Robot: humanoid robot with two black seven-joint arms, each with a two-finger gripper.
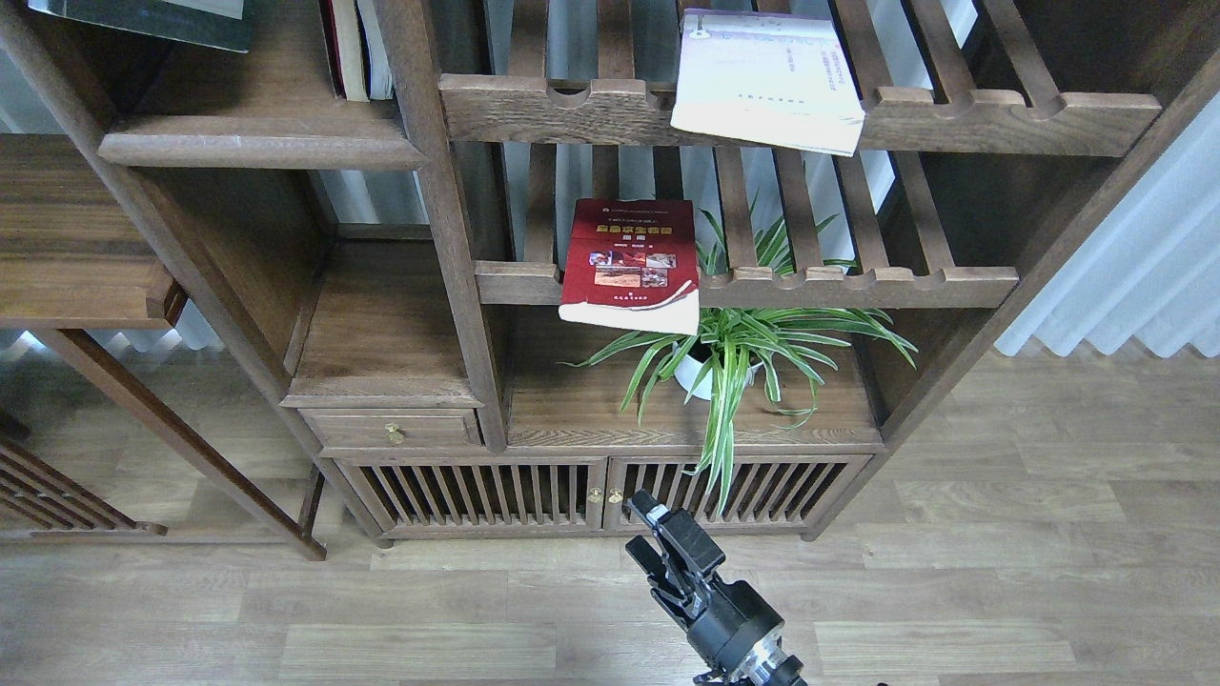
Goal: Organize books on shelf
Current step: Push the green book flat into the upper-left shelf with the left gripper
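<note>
Two of the books are in view, both lying flat on slatted racks: the red book point(631, 262) overhangs the front rail of the middle rack point(858, 286), and the white-lavender book point(767, 81) overhangs the rail of the upper rack point(1001, 114). The thick third book cannot be identified with certainty. The shelf point(257, 143), upper left, has bare board beside thin upright volumes point(355, 48).

One gripper point(658, 538) — the right one — hangs low before the cabinet, fingers slightly parted, holding nothing.

Recommendation: take the red book first, by its overhanging edge; approach clear of the spider plant point(734, 353) — its leaves crowd the right side.
</note>
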